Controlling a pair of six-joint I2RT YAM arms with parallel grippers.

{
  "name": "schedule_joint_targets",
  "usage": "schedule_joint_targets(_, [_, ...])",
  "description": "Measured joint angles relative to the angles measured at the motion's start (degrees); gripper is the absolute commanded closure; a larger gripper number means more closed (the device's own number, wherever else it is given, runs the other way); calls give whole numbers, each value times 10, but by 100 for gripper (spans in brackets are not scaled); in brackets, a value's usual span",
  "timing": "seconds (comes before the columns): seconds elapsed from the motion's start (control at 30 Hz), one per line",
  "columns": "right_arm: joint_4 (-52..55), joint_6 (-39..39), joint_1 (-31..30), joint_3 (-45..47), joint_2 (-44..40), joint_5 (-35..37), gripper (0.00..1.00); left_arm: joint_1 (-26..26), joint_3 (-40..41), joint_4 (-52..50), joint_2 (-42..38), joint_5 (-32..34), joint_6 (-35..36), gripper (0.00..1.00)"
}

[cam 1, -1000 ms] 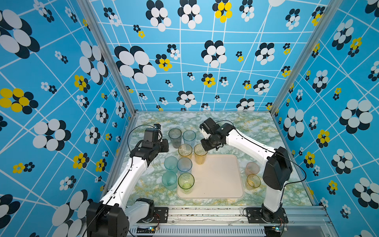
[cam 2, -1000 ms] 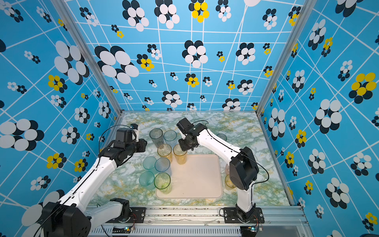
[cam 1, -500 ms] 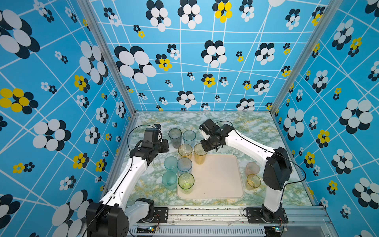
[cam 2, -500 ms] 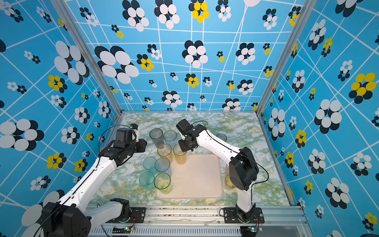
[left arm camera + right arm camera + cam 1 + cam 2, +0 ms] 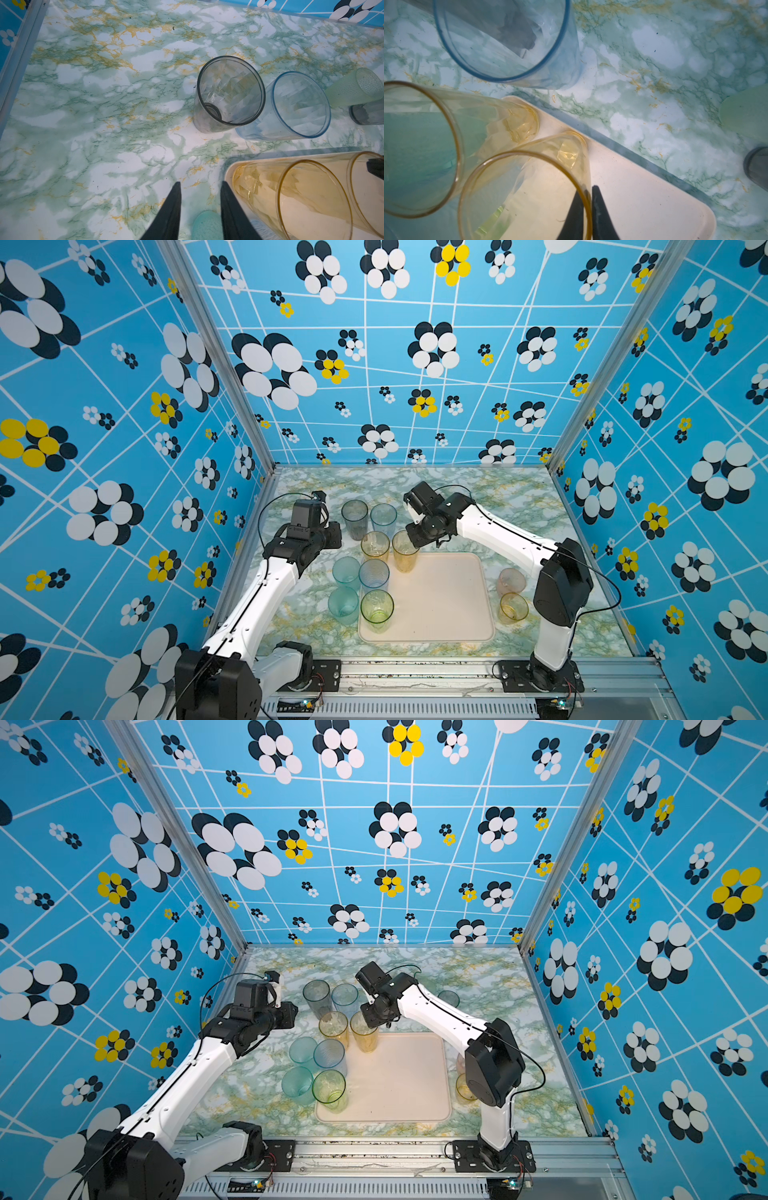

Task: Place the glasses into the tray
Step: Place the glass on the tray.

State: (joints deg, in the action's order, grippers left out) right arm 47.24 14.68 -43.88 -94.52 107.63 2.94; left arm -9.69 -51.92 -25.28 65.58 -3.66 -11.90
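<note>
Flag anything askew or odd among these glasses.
The frosted pale-green glass beside the short grey glass seems to stand upside down, closed base up; the other glasses stand mouth up. Nothing spilled or broken shows.

The tray (image 5: pixel 440 597) is cream-pink, the table (image 5: pixel 519 497) green-gold marbled, several glasses (image 5: pixel 550 166) amber.

high paired front views; close downward wrist views over tray (image 5: pixel 643 197)

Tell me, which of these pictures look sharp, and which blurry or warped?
Both top views: sharp, evenly lit, walls flaring outward. Left wrist view: crisp marble table, grey glass leaning from lens distortion. Right wrist view: near amber glass soft, hazy.
</note>
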Motion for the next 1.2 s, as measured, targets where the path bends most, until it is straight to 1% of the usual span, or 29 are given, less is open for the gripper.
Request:
schedule_joint_targets(0.1, [0,0,0,0,0,0,88,0,0,0,0,0,0,66])
schedule_joint_targets(0.27, [-5,5,0,0,-3,0,81,0,0,0,0,0,0,66])
schedule_joint_targets(0.47, [-13,6,0,0,-5,1,80,0,0,0,0,0,0,66])
schedule_joint_targets(0.73, [-14,8,0,1,-10,3,69,0,0,0,0,0,6,66])
schedule_joint_targets(0.9, [-26,8,0,12,-36,16,66,0,0,0,1,0,6,65])
schedule_joint_targets(1.07, [-38,8,0,25,-72,37,62,0,-1,0,11,2,6,62])
schedule_joint_targets(1.2, [-42,7,2,41,-97,52,62,0,-29,-6,30,7,7,63])
